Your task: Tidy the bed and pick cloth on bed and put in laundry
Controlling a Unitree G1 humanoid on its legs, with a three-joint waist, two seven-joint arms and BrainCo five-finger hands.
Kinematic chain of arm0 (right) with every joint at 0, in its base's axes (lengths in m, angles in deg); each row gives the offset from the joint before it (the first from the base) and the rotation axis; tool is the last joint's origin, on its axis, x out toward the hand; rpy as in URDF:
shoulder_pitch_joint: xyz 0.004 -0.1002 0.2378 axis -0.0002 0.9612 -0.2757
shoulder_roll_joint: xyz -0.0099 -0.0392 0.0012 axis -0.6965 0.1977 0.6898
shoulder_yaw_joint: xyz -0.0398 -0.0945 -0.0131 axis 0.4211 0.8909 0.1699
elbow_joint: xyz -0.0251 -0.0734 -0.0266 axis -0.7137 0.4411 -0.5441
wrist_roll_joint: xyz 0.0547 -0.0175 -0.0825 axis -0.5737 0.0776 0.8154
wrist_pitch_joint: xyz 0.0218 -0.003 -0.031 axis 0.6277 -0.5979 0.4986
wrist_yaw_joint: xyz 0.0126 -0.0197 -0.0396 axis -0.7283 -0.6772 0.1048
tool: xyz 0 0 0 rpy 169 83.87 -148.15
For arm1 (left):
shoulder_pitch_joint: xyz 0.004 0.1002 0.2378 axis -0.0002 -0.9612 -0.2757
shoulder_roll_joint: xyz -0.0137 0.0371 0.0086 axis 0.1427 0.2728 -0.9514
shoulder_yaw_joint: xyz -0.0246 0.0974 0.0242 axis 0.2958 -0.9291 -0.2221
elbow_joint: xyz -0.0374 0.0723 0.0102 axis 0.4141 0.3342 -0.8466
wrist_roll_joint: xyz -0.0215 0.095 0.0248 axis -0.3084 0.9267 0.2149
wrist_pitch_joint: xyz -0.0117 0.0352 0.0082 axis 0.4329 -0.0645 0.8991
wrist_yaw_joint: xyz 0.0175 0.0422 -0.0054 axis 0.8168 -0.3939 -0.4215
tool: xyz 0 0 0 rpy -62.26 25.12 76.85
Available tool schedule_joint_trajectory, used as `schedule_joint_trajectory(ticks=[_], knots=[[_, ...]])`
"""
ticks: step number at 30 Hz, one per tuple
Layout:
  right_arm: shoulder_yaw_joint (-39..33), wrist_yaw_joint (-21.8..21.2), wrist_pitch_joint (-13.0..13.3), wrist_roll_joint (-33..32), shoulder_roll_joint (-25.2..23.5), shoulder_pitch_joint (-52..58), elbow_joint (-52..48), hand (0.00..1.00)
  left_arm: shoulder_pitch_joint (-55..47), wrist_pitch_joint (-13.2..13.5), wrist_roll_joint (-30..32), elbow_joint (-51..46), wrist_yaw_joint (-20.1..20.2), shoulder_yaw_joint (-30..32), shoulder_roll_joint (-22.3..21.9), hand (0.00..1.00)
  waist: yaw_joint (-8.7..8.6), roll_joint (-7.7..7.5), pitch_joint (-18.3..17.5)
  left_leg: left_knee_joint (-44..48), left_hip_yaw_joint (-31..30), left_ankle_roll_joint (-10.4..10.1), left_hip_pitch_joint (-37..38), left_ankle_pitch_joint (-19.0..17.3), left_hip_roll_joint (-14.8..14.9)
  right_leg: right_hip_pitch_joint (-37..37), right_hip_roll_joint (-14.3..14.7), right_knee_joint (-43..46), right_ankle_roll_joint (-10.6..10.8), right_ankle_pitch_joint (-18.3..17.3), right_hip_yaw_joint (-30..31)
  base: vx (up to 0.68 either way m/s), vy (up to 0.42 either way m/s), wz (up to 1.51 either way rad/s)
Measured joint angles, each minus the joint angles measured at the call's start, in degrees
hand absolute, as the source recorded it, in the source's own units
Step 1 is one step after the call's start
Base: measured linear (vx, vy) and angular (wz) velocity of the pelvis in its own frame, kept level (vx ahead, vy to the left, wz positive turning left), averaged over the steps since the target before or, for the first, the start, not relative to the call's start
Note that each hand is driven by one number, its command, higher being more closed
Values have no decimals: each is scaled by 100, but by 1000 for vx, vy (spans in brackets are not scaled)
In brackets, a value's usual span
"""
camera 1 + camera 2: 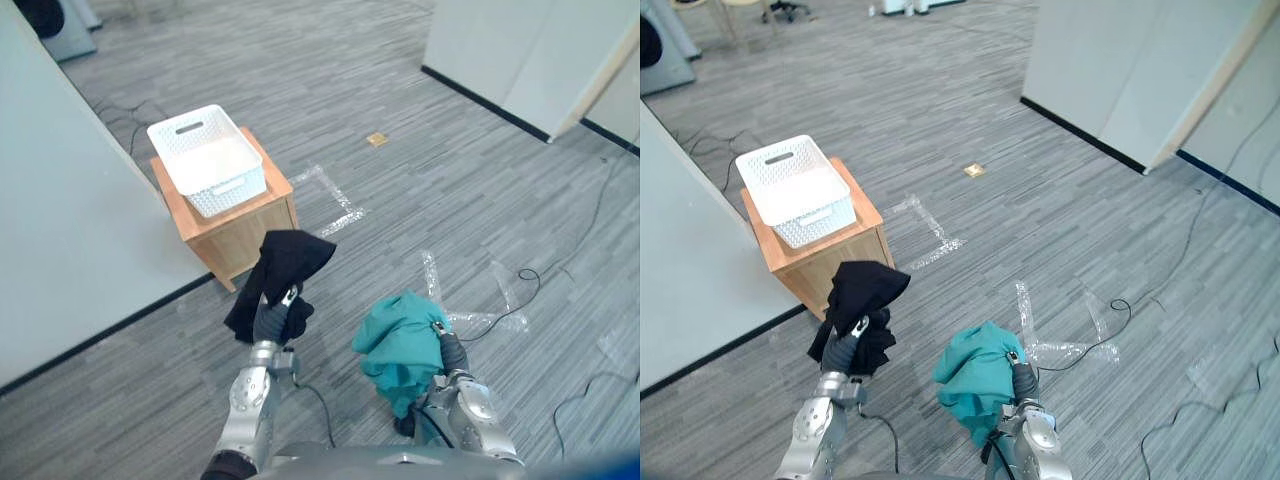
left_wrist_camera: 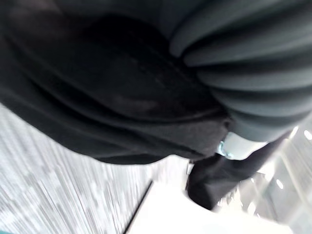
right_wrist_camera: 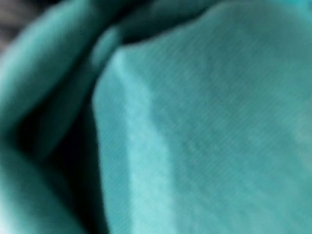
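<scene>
Cloth sits on both hands: the black cloth (image 1: 290,262) drapes over the left hand (image 1: 270,322), near the white basket (image 1: 230,190), and the teal cloth (image 1: 400,345) is bunched over the right hand (image 1: 447,345), farther from the basket. The fabric hides the fingers, but both hands are closed. We judge both pieces light, soft and limp. Loose ends may trail outside the basket, so a hold on the gathered middle seems safest.

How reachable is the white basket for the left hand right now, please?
Probably not yet: the left hand, gripping the black cloth, hangs short of the white basket on its wooden stand; nothing blocks the way.
</scene>
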Motion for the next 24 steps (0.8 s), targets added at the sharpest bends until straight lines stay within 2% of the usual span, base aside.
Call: schedule_joint_trajectory(ticks=[1, 2, 3, 5, 6, 8, 10, 11, 12, 14, 16, 17, 18, 19, 20, 21, 22, 24], knots=[[3, 33, 1, -68, 33, -73, 84, 100, -75, 0, 24, 29, -1, -16, -82, 100, 28, 203, 12, 100, 133, -121, 168, -168, 293, 33, 223, 375, -506, 261, -114, 514, -376, 2], [-9, 101, 1, -192, 61, -196, 134, 100, -85, 45, 32, 5, 27, -74, -119, 100, 63, 356, -13, 379, 290, -189, 123, -96, 561, 103, 478, 491, -650, 8, -198, 512, -383, -4], [-7, 125, 1, -217, 61, -254, 119, 100, -66, 68, 33, 3, 65, -115, -106, 100, 43, 373, -20, 587, 347, -223, 36, -30, 656, 141, 558, 521, -701, -100, -245, 513, -401, -3], [-1, 272, -13, -214, 60, -326, -105, 100, -17, 69, 27, -19, 278, -197, -82, 100, 19, 392, -23, 1924, 322, -264, -460, 396, 862, 273, 778, 802, -855, -545, -334, 466, -382, -3], [0, 281, -17, -212, 64, -324, -152, 100, -43, 69, 16, -23, 341, -187, -95, 100, 17, 419, -35, 2359, 319, -286, -633, 586, 914, 351, 860, 797, -882, -630, -337, 417, -328, -25], [31, 290, -94, -188, 86, -247, -288, 100, -223, 63, -1, -101, 658, -127, -116, 100, 36, 570, -89, 4146, 151, -608, -1423, 1684, 1098, 917, 1280, 317, -957, -818, -252, 412, -242, -28], [17, 273, -165, -87, 134, -231, -371, 100, -404, 21, 2, -510, 984, -33, -170, 100, 77, 616, -35, 5440, 211, -554, -2179, 1400, 1140, 1341, 1494, -86, -972, -828, -154, 330, -167, -19], [-10, 264, -192, -87, 141, -231, -392, 100, -454, 12, 3, -627, 1083, 6, -208, 100, 97, 627, 9, 5674, 250, -516, -2371, 1258, 1120, 1487, 1555, -196, -980, -834, -77, 352, -197, -47], [-29, 263, -237, -84, 183, -223, -392, 100, -603, -17, -34, -893, 1242, 30, -280, 100, 180, 622, 42, 5651, 373, -434, -2781, 899, 924, 1801, 1623, -353, -1063, -908, 108, 265, -145, -51], [-41, 252, -246, -82, 202, -221, -412, 100, -686, -53, -57, -1036, 1331, 24, -286, 100, 243, 626, 48, 5142, 392, -422, -2967, 681, 689, 1926, 1618, -362, -1066, -985, 257, 277, -87, -59], [-60, 109, -256, 36, 234, -205, -578, 100, -755, -102, -104, -1151, 1325, 20, -280, 100, 279, 611, 77, 3428, 582, -355, -3018, 502, 317, 2122, 1555, -334, -1076, -1114, 566, 267, 8, -74], [-62, 56, -255, 72, 241, -197, -634, 100, -757, -103, -106, -1153, 1318, 21, -281, 100, 266, 618, 72, 2920, 660, -341, -3006, 515, 249, 2148, 1539, -327, -1060, -1157, 620, 229, 51, -58], [-69, 7, -252, 136, 259, -168, -734, 100, -741, -105, -105, -1156, 1291, 6, -284, 100, 244, 642, 53, 2123, 755, -254, -2927, 630, 157, 2213, 1526, -330, -1038, -1212, 693, 254, 73, -45], [-111, -87, -237, 141, 264, -120, -823, 100, -707, -117, -108, -1140, 1237, -1, -314, 100, 228, 652, 46, 1102, 845, -178, -2800, 957, 91, 2351, 1525, -356, -985, -1238, 737, 404, 129, -35], [-174, -137, -186, 140, 250, -45, -845, 100, -694, -1000, -343, -1243, 1127, 11, -328, 100, 244, 646, 42, 638, 849, -64, -2737, 1273, 62, 2465, 1529, -387, -912, -1293, 738, 436, 151, -21], [-185, -148, -164, 140, 238, 37, -845, 100, -578, -1530, -463, -1065, 1085, 43, -353, 100, 258, 610, 4, 462, 852, -8, -2713, 1579, 42, 2549, 1517, -402, -843, -1386, 741, 376, 140, 0], [-124, -157, -118, 141, 203, 107, -855, 100, -577, -1645, -532, -605, 1181, 58, -424, 100, 222, 549, -72, 475, 974, 137, -2713, 1801, 34, 2650, 1481, -394, -803, -1558, 771, 406, 158, 0], [-97, -158, -66, 140, 53, 210, -982, 100, -756, -1210, -366, -338, 1156, -27, -456, 100, 282, 281, -169, 587, 1260, 409, -2685, 1595, -112, 2643, 1250, -293, -483, -1806, 900, 446, 157, -21]])
